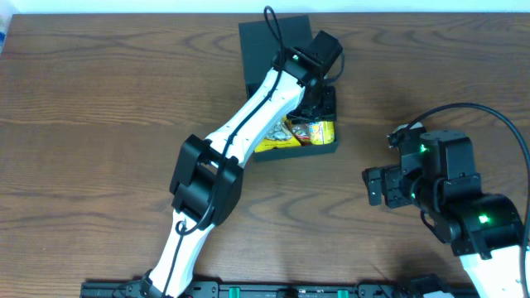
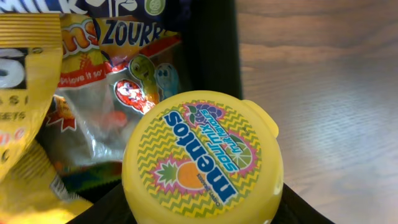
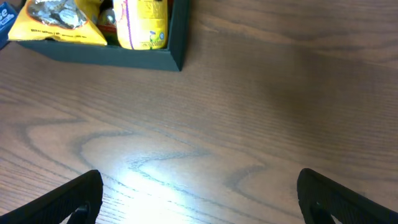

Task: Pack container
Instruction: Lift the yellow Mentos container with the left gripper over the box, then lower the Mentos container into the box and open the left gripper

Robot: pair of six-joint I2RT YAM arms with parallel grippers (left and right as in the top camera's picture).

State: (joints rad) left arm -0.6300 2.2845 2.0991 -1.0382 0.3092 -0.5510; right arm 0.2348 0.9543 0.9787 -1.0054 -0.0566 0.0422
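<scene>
The container (image 1: 325,150) is a dark square box at the table's back centre, its flap lid (image 1: 269,45) open behind it. Snack packets (image 2: 127,74) lie inside. My left gripper (image 1: 319,106) hangs over the box's right part, shut on a round yellow Mentos tub (image 2: 202,158); its dark fingers (image 2: 93,210) show at either side of the tub in the left wrist view. The right wrist view shows the box wall (image 3: 124,59) with the yellow tub (image 3: 146,22) in its near corner. My right gripper (image 3: 202,205) stands open over bare table, right of the box.
A yellow packet (image 3: 62,22) and a clear candy bag (image 2: 93,124) fill the box's left side. Brown wood table (image 1: 99,124) spreads to the left and front. The right arm (image 1: 464,207) sits at the front right.
</scene>
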